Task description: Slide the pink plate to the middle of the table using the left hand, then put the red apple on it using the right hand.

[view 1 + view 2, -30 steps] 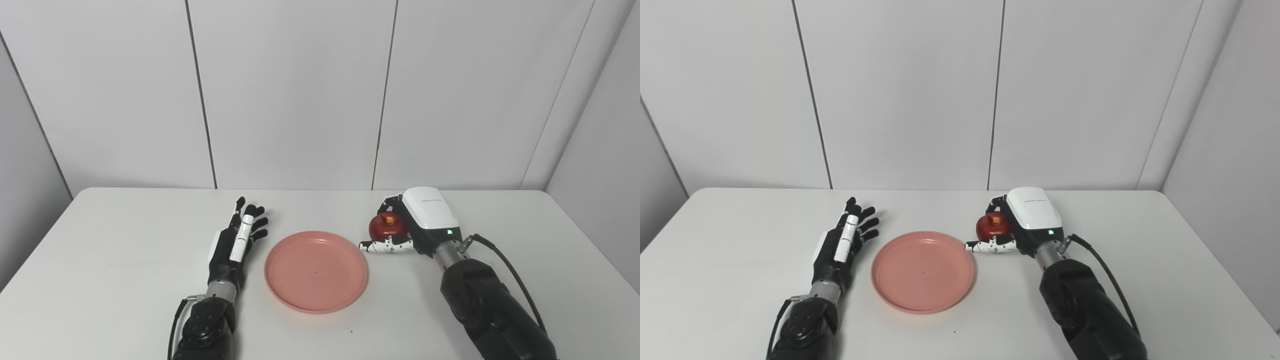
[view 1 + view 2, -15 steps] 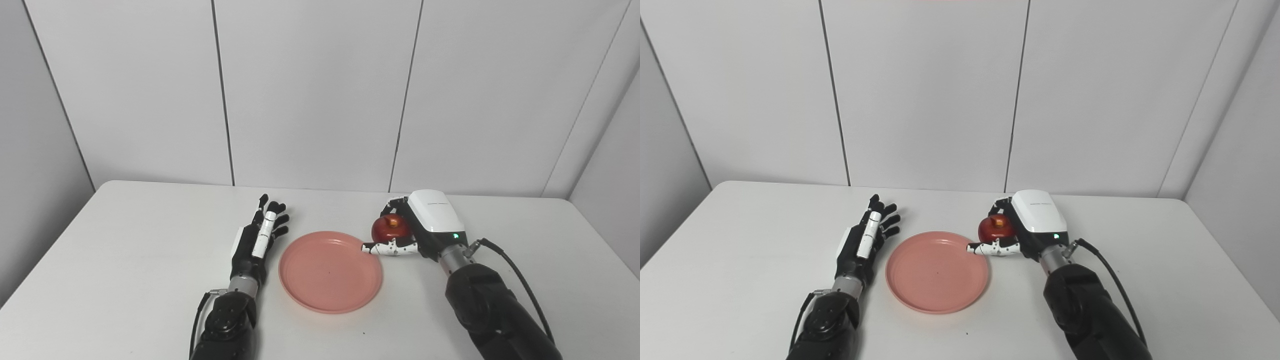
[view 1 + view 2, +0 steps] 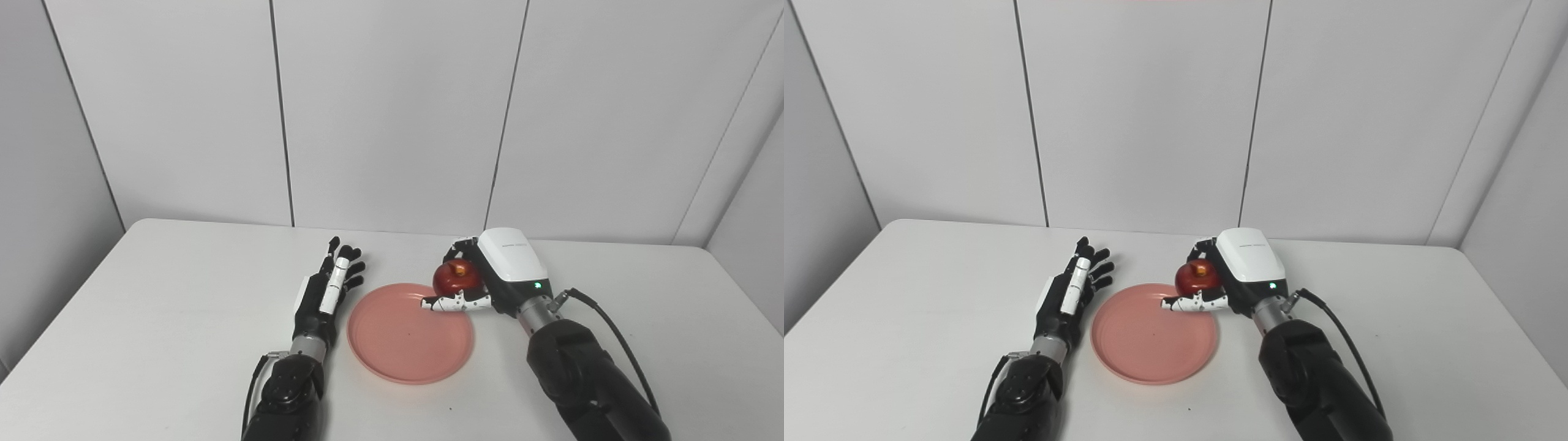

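Left eye view puts your pink plate [image 3: 410, 334] pretty much dead centre in the lower half of the frame, flat on the white table [image 3: 153, 306]. Nothing else is lying around it, just your two arms coming up from the bottom edge.

Your left robot hand [image 3: 327, 288] sits just left of the plate, fingers stretched out and spread, holding nothing. You can't really tell whether it touches the rim or is only right beside it.

Your right robot hand [image 3: 484, 282] is wrapped around the red apple [image 3: 456, 277], at the plate's upper right rim. The white thumb pokes out over the plate edge under the apple. The apple looks lifted off the table, but you can't say for sure from this angle. A green light glows on the back of that hand, and a black cable [image 3: 612, 331] loops off the wrist.

Table is plain white with rounded corners, and pale grey wall panels [image 3: 392, 110] with dark seams box it in behind and on both sides.

The fingers behind the apple are mostly hidden, and both arms get cut off at the bottom of the frame.
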Controlling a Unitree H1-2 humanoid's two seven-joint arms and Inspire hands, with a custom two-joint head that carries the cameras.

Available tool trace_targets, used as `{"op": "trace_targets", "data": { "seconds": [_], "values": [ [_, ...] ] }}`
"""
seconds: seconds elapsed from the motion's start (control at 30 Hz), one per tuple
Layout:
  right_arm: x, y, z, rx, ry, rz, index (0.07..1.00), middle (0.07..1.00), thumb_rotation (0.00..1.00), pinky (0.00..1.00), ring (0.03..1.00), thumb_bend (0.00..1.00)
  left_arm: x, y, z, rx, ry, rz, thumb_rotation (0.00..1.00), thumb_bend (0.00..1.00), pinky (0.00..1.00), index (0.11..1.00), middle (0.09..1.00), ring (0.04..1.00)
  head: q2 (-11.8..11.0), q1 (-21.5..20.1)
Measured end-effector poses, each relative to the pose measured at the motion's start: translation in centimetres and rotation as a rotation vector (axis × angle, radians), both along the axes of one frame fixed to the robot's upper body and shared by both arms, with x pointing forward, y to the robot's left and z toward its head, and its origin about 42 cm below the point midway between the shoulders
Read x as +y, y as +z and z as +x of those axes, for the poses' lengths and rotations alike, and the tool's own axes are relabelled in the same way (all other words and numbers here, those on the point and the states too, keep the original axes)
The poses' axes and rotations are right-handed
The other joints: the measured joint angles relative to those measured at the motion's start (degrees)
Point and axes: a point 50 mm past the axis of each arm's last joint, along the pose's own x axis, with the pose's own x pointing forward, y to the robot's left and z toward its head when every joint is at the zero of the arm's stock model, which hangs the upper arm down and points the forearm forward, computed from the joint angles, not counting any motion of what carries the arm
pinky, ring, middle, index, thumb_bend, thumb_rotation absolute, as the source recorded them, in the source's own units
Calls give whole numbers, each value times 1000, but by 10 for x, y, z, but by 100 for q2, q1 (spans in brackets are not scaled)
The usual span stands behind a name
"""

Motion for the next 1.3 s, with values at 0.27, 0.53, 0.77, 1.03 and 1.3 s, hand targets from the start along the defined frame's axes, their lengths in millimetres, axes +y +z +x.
{"op": "trace_targets", "data": {
  "seconds": [0.27,0.53,0.77,1.03,1.3],
  "values": [
    [12,6,5,-16,14,-9,386,282,457,135,197,510,0,0,0,0,2,6,859,729,799,1000,879,841,0,17],
    [18,-19,9,56,8,-42,388,281,431,140,199,510,-1,0,0,-2,1,11,861,716,825,1000,886,847,9,26],
    [25,-28,9,69,30,-52,448,319,449,168,234,490,0,0,0,-1,2,11,857,725,829,1000,885,844,26,0],
    [37,-40,6,102,61,-62,453,336,471,191,257,488,-1,0,0,-1,1,10,850,704,858,1000,887,844,26,18],
    [50,-46,3,105,94,-61,421,313,488,173,235,488,-1,0,0,0,1,10,862,700,862,1000,892,847,26,9]
  ]
}}
